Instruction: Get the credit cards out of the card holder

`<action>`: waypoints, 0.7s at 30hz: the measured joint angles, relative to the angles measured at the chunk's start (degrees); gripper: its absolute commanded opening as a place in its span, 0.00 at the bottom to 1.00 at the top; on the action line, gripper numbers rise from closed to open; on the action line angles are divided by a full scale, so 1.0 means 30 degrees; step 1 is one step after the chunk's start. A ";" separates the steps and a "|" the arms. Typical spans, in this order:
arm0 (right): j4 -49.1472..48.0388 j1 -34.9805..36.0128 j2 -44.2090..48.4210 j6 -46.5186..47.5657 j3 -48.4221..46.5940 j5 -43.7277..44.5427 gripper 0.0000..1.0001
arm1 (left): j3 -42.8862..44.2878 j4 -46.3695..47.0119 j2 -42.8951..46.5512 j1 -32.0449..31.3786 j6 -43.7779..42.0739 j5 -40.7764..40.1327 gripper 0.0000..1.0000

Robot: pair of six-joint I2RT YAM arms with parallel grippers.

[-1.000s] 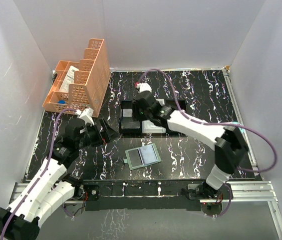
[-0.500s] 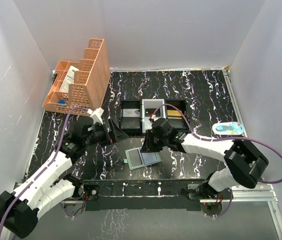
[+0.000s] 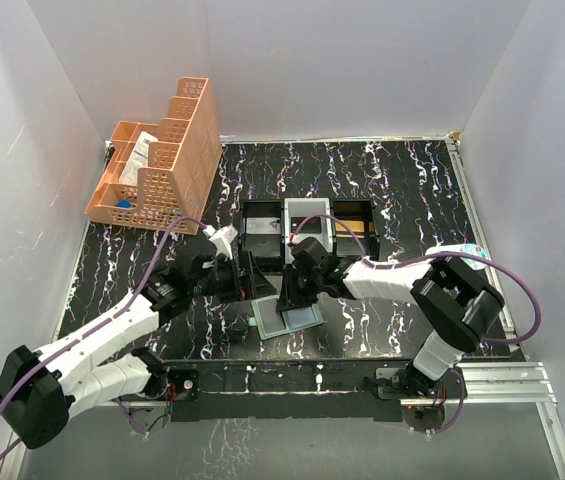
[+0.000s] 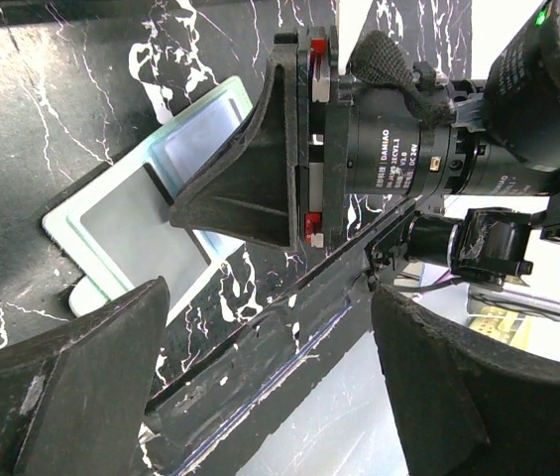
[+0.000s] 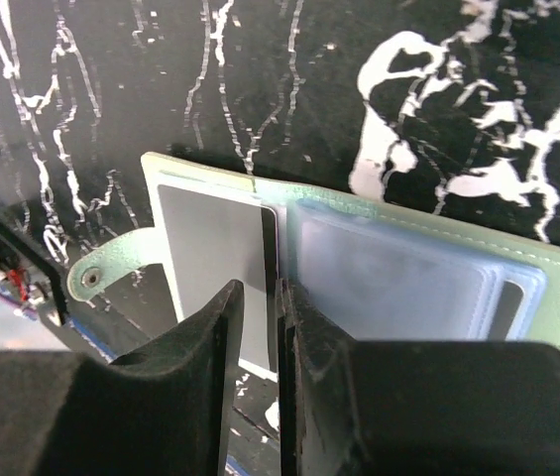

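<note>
The card holder (image 3: pixel 290 318) lies open on the black marbled table, pale green edge, grey left panel and shiny blue-grey sleeve on the right (image 5: pixel 398 283). Its small tab (image 5: pixel 96 278) points left. My right gripper (image 3: pixel 287 297) is down over the holder's fold (image 5: pixel 278 327), its fingers almost together with only a thin slit, and nothing shows between them. My left gripper (image 3: pixel 254 275) is open and empty (image 4: pixel 270 387), just left of the holder and close to the right gripper. The holder also shows in the left wrist view (image 4: pixel 131 213), partly behind the right finger.
A black-and-white three-compartment tray (image 3: pixel 262 212) stands just behind the holder, with a gold card (image 3: pixel 357 226) in its right compartment. An orange lattice organiser (image 3: pixel 162 160) stands at the back left. A small blue-and-white object (image 3: pixel 457 256) lies at the right.
My right gripper came back from the tray and dropped onto the open card holder. My left arm reached rightward to the holder's left side.
</note>
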State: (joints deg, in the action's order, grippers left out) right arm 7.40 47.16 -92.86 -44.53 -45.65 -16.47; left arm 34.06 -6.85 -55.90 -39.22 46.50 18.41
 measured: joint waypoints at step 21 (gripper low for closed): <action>-0.0270 0.0007 0.0532 -0.0656 0.0867 0.1246 0.24 | 0.0204 -0.0787 -0.4503 -0.1880 0.1661 -0.2361 0.48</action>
State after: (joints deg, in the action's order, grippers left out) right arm 6.59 47.18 -91.26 -46.50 -43.05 -12.73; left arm 34.68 -9.21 -69.41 -44.86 51.48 11.33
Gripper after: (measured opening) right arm 0.238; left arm 0.534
